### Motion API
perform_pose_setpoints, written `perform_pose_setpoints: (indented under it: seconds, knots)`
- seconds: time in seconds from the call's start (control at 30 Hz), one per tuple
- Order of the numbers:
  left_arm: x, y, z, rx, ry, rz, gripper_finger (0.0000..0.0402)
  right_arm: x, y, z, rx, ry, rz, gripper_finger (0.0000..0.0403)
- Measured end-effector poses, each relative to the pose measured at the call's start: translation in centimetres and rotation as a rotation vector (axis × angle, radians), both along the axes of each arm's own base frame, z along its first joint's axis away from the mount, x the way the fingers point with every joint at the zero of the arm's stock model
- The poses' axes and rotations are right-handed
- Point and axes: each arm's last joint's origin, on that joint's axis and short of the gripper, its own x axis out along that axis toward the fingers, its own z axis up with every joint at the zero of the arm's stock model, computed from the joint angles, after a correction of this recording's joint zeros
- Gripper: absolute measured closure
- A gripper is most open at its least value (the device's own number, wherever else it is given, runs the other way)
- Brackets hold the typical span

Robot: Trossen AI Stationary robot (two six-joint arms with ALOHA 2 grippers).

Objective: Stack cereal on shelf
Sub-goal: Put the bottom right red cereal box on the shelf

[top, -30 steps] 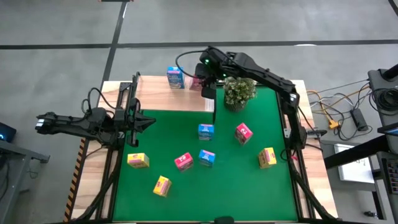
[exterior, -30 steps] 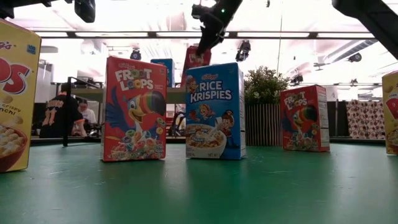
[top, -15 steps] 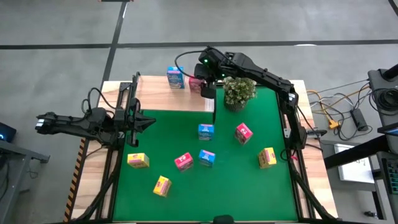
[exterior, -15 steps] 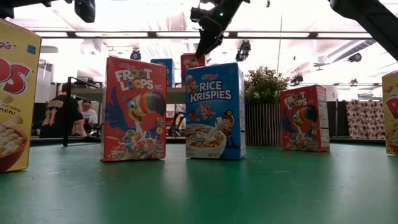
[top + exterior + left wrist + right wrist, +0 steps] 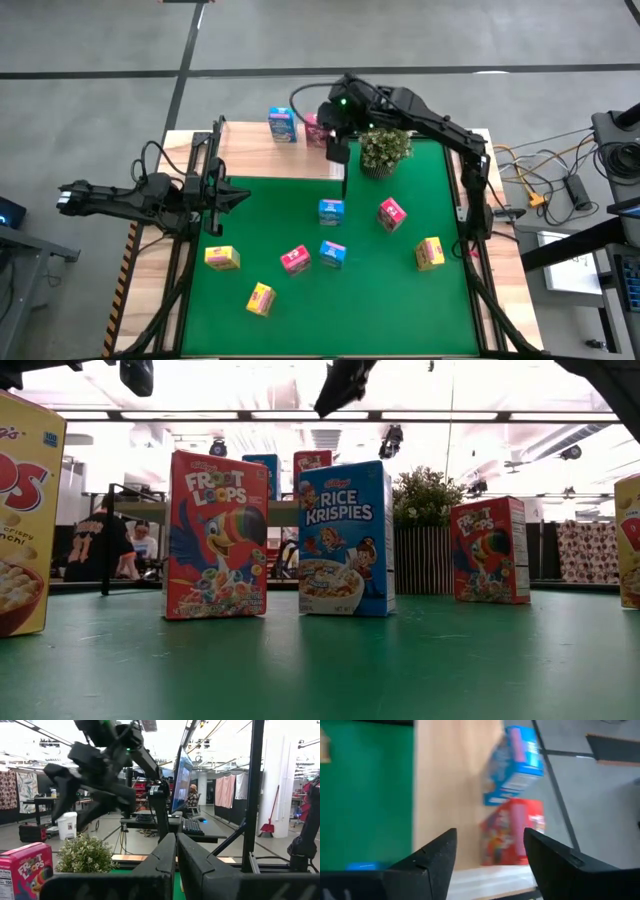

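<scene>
My right gripper hangs spread above the shelf, clear of the red box. Left gripper rests pressed together.

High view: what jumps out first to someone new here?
The right gripper hangs open above the shelf at the mat's far edge, over a pink-red box standing beside a blue box. Seven more cereal boxes, such as a yellow box, lie scattered on the green mat. The left gripper waits shut at the mat's left edge.

I see two cereal boxes side by side on the shelf, left of the potted plant.
</scene>
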Motion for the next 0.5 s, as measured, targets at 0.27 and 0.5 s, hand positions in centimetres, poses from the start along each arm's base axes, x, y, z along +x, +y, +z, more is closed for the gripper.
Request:
perform_pose_setpoints:
  seconds: [0.27,0.5]
  knots:
    - [0.0,0.0,0.0,0.0,0.0,0.0,0.0402,2.0,3.0,-2.3,0.01,0.09,0.093,0.0278]
    - [0.0,0.0,0.0,0.0,0.0,-0.001,0.0402,4.1,2.2,-6.7,-0.068,0.204,0.055,0.0371]
